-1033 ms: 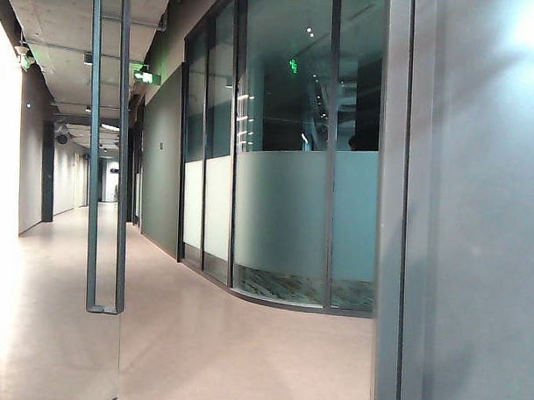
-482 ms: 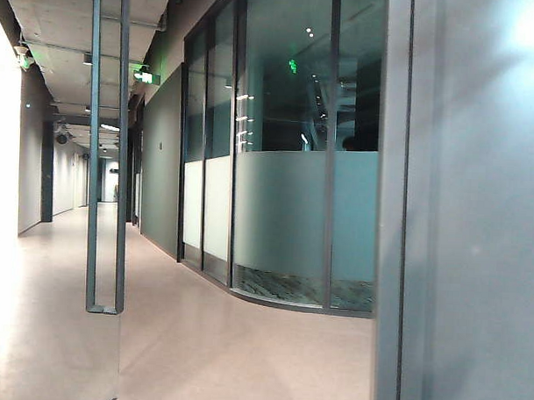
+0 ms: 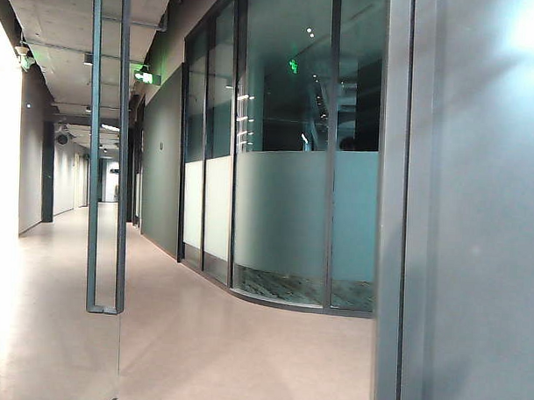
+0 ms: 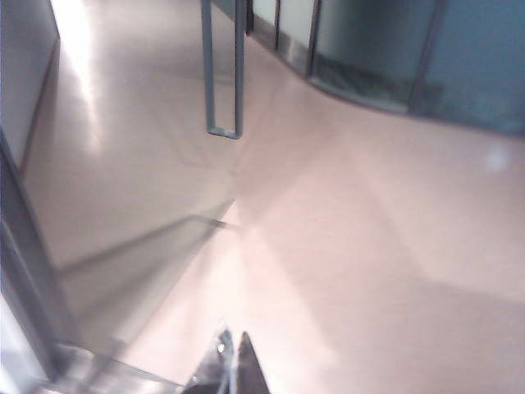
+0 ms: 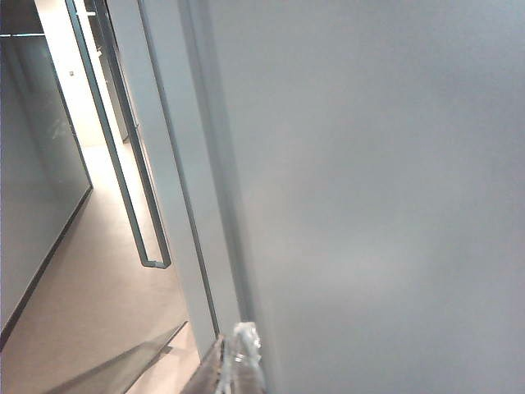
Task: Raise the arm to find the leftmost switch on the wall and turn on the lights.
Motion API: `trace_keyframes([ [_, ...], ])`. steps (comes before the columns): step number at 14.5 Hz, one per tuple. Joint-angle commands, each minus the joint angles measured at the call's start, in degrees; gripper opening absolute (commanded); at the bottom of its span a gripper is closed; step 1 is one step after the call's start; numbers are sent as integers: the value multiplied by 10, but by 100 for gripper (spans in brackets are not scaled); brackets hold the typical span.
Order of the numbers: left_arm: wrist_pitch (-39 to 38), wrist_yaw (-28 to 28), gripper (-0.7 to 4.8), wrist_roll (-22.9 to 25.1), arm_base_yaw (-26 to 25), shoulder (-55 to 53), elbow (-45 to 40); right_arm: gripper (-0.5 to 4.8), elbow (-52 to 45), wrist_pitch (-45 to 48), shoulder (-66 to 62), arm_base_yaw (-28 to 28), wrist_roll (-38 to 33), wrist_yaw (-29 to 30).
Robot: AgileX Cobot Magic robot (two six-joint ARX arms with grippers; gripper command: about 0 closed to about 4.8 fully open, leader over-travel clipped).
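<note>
The right claw (image 5: 234, 361) is seen clenched, its tips nearly against the grey wall (image 5: 369, 189); the left claw (image 4: 232, 369), also clenched, is aimed nearly level, out over the floor (image 4: 328, 246). No switch is shown anywhere, so it is judged to lie higher up the wall, nearer the right arm.

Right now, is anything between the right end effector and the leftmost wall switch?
Cannot say: no switch shows in any view. The right end effector faces a bare grey wall, fingertips together. The left end effector points nearly level, out over the floor.
</note>
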State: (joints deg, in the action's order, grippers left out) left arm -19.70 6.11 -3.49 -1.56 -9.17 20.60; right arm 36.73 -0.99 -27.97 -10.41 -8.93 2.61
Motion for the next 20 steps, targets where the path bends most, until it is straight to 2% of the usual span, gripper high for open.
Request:
trace_keyframes([
  [1,20,-39,-5,-51,12,58,-76,-1,2,7,1,0,2,3],
  [5,103,-35,-5,-53,40,89,-156,-1,2,7,1,0,2,5],
  [9,132,-33,-5,-54,40,89,-179,-1,2,7,1,0,2,5],
  [12,138,-33,-5,-66,40,89,-201,-1,2,7,1,0,2,5],
  [20,125,-33,-5,-60,40,89,-201,-1,2,7,1,0,2,5],
])
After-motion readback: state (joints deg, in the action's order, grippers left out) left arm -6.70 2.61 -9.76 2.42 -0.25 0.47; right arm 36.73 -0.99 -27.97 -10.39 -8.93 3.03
